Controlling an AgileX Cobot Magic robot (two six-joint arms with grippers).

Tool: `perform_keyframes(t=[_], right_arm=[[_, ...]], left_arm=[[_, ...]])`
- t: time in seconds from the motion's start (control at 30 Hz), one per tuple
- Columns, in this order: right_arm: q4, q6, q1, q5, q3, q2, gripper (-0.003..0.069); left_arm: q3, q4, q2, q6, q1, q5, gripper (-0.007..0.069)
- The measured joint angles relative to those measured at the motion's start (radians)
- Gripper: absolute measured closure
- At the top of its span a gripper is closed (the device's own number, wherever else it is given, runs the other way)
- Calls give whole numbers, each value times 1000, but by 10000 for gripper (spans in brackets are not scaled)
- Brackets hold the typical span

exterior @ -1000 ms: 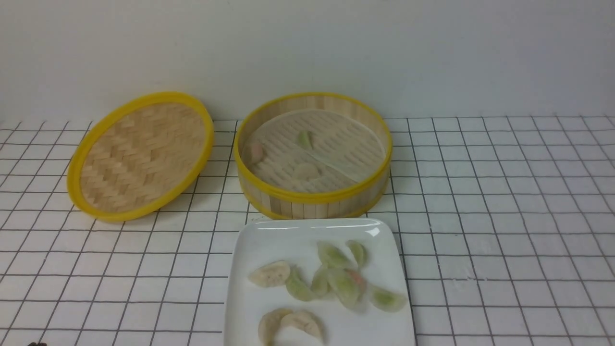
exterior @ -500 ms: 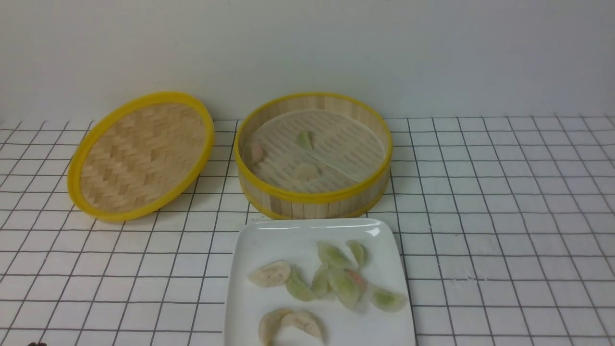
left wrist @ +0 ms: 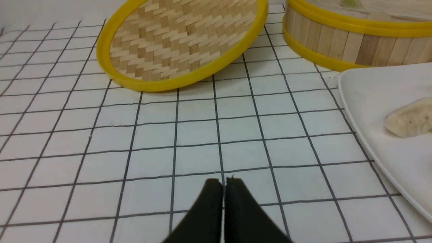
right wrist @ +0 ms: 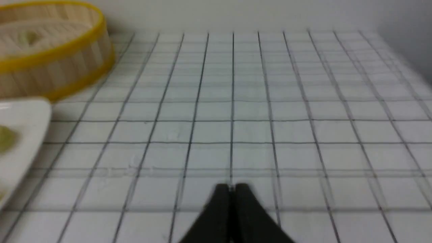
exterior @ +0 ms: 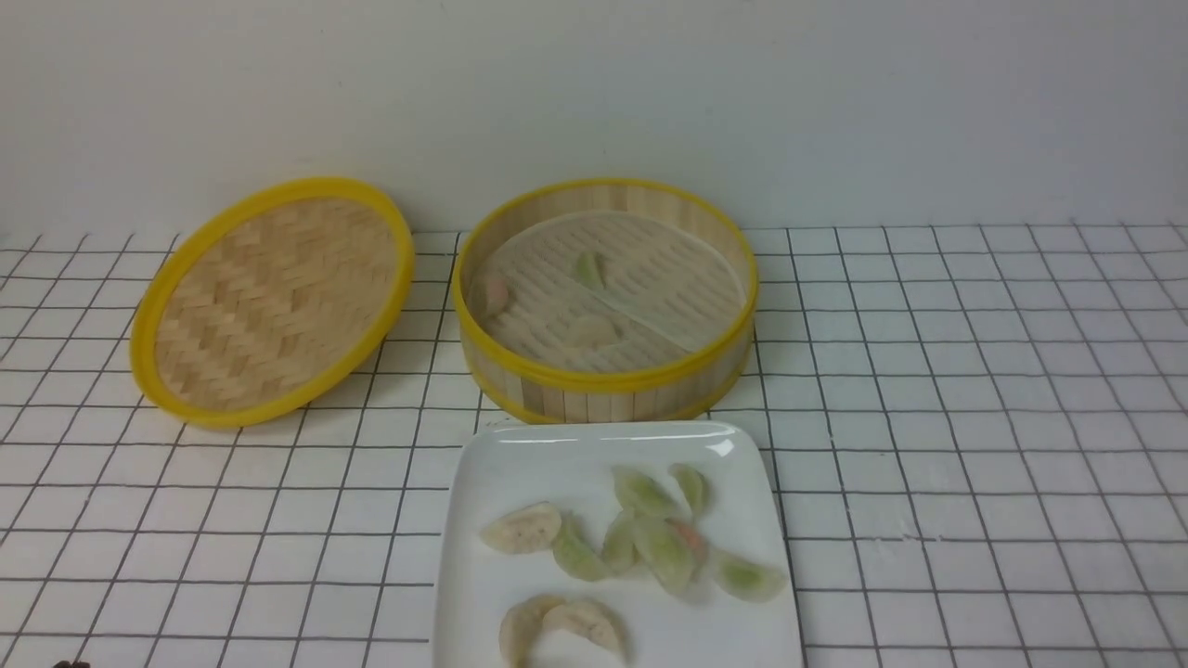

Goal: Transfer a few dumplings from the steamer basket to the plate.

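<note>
Right now the counter [exterior: 974, 390] is the biggest thing — white, with thin black lines that make squares. On it, at the back, sits the steamer basket [exterior: 605, 390], round with yellow rims and a pale sheet inside. To its left lies the flat woven lid [exterior: 271, 301], tipped up a little, with one edge close to the basket. Just in front of the basket is the plate [exterior: 520, 464], white and shiny, almost touching the basket wall.

Three cream dumplings [exterior: 522, 529] lie on the plate — one on the left side and two touching each other at the near edge. Beside them is a bunch of green dumplings [exterior: 664, 552], with a bit of pink showing among them. Inside the basket there is one pale dumpling near the front, one green one near the middle and one pinkish one [exterior: 494, 293] by the left wall.

The left end effector [left wrist: 223, 184] is shut tight, holding nothing, low over the bare counter to the left of the plate. The right end effector [right wrist: 231, 189] is shut too and empty, over the bare squares to the right of the plate.
</note>
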Motion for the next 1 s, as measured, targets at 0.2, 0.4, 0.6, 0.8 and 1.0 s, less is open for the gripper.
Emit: perform_keyframes(t=[0.2, 0.4, 0.6, 0.8, 1.0], right_arm=[[1, 1, -2, -68, 11, 0, 673], [2, 1, -2, -69, 13, 0, 673], [2, 1, -2, -69, 13, 0, 673], [2, 1, -2, -69, 13, 0, 673], [2, 1, -2, -69, 13, 0, 673]], left_arm=[[1, 0, 0, 0, 0, 0, 631], [1, 0, 0, 0, 0, 0, 631], [1, 0, 0, 0, 0, 0, 631], [1, 0, 0, 0, 0, 0, 631], [1, 0, 0, 0, 0, 0, 631]])
